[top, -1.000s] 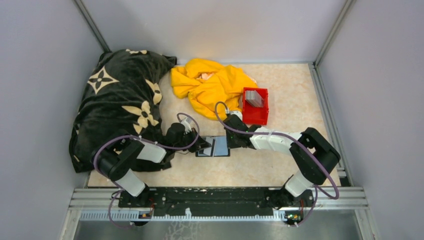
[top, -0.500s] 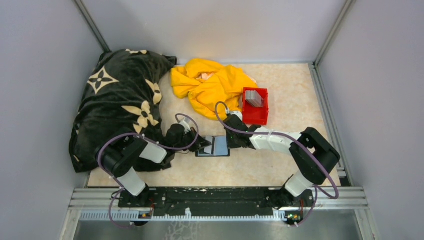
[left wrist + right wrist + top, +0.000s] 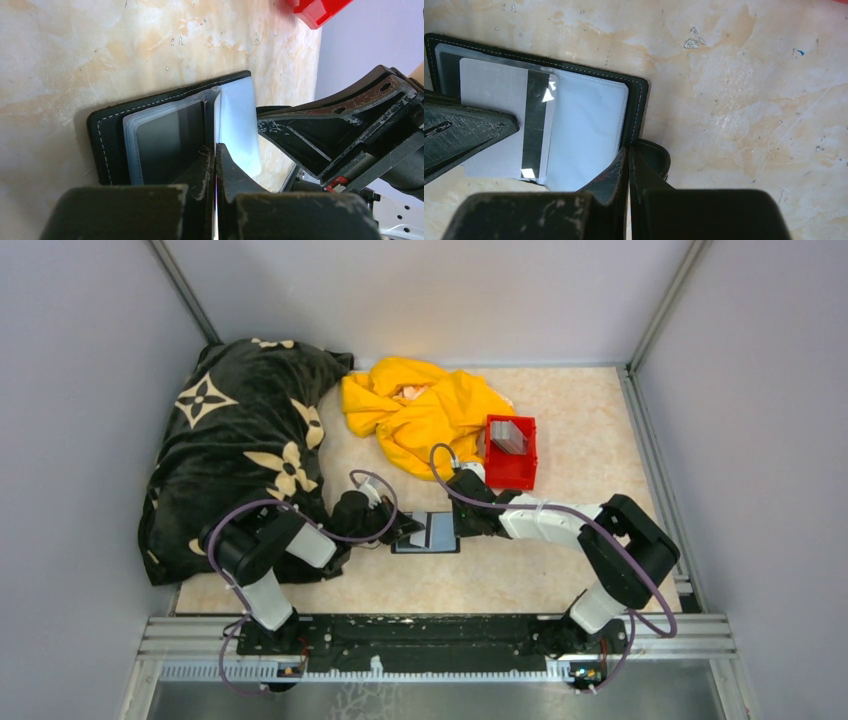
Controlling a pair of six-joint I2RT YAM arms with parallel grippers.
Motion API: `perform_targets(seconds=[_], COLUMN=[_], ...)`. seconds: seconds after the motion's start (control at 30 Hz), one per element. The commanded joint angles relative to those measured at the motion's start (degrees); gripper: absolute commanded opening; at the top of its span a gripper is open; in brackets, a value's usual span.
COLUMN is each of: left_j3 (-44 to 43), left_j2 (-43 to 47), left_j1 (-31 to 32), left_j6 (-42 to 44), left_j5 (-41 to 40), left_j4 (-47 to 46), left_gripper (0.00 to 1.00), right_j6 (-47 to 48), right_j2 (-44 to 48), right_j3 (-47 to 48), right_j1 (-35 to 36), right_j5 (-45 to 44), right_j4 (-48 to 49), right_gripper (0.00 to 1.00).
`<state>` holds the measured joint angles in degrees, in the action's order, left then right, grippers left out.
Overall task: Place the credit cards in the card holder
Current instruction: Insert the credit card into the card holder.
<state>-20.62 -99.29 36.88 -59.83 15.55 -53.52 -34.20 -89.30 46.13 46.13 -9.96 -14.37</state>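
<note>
Left end effector (image 3: 410, 530): fingers closed flat on a grey striped credit card (image 3: 499, 125), held over the open card holder (image 3: 428, 533), which lies centre frame on the tabletop (image 3: 560, 580). Right end effector (image 3: 459, 528): closed, nothing gripped, tips at the holder's right edge beside the snap tab (image 3: 655, 156). Upper right of these: red bin (image 3: 511, 472) containing further credit cards (image 3: 508, 436).

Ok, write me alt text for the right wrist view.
An open black card holder lies on a beige marbled table, with a grey credit card, black stripe up, held over one half by the left pincer. The shut right pincer points at the holder's edge by its snap tab.
</note>
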Motion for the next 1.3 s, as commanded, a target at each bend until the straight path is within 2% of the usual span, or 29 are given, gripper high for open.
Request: perform_targets(seconds=[0.0,0.6,1.27], left_j3=[1.5,3.3,3.1], left_j2=[-1.7,-4.6,-5.2], left_j1=[0.4,4.7,6.3], left_j6=[0.1,-4.6,-4.6], left_j5=[-1.6,-6.7,-6.7], left_j4=[-1.2,-5.6,-4.7], left_gripper=[0.0,0.0,0.0], right_j6=[-0.6,-0.4,0.0], right_j2=[-0.9,-0.4,-1.2], right_j3=[-0.8,-0.4,0.0], right_j1=[0.6,0.6,0.6], right_j5=[-0.4,-3.0,-3.6], right_j4=[1.4,-0.6,-1.4], right_gripper=[0.0,0.0,0.0])
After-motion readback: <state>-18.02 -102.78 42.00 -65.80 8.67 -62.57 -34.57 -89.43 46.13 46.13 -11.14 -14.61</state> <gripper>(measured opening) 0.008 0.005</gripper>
